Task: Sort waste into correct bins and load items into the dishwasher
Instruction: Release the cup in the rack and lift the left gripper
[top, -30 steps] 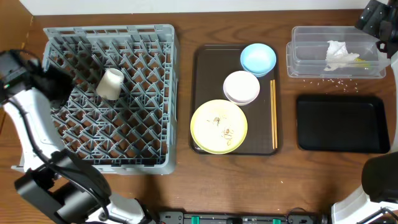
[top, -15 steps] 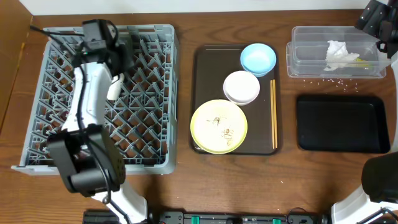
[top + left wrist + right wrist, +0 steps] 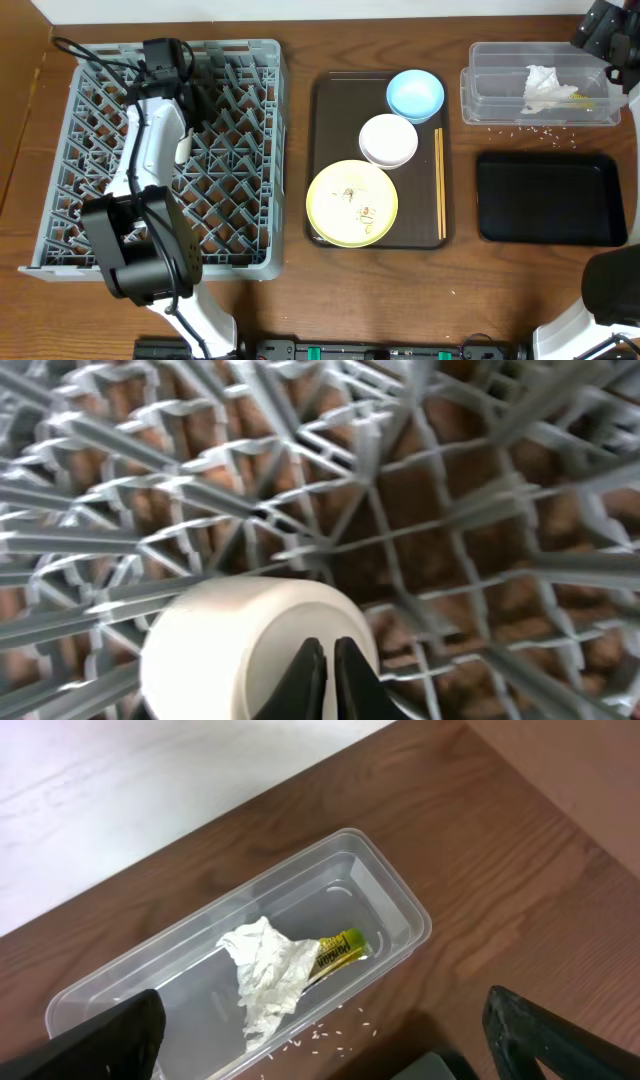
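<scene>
Grey dish rack is sitting left on the surface, seen overhead. Left wrist: left gripper is pinching shut, empty, before the white cup in the rack. Right wrist: right gripper is gaping wide over clear tub holding napkin, wrapper.

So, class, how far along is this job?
Done: crumpled white paper napkin and green-and-yellow snack wrapper in the clear plastic tub; small white cup in the grey plastic dish rack. In hand: left claw, shut, at that cup. Left: round pale yellow plate, light blue bowl, white bowl, wooden chopsticks on the brown tray; rice grains beside the tub.
</scene>
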Motion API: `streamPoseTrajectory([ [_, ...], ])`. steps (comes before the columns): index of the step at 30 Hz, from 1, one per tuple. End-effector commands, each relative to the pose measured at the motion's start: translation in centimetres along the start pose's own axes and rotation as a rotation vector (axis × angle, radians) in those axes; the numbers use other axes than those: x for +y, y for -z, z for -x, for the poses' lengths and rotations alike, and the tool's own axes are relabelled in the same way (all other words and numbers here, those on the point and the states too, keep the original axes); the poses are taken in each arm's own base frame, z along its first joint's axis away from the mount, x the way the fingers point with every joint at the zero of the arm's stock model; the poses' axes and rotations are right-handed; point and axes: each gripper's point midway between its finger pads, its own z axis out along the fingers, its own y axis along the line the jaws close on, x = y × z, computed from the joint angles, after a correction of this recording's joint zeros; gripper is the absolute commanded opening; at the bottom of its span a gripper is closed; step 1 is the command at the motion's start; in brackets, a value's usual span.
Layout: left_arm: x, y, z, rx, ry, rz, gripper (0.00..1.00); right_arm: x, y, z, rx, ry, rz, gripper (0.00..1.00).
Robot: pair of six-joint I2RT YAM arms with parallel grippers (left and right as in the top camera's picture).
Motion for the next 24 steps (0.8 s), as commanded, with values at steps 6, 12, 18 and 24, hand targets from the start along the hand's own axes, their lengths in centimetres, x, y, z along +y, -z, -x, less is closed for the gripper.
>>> streamPoseTrajectory([
  [6, 5.2, 2.5, -0.8, 0.026, 0.117, 0.160, 0.08, -0.3, 0.0, 0.1, -0.004, -0.020, -0.009, 0.99],
  [12, 7.6, 4.9, -0.1, -0.011, 0.291, 0.165, 0.08, -0.3, 0.0, 0.1, -0.005, -0.021, -0.009, 0.99],
  [18, 8.0, 7.9, -0.5, 0.018, 0.385, 0.046, 0.13, -0.3, 0.0, 0.1, -0.004, -0.020, -0.009, 0.99],
  [24, 4.0, 11.6, -2.6, 0.131, 0.369, -0.236, 0.23, -0.3, 0.0, 0.1, -0.004, -0.021, -0.009, 0.99],
])
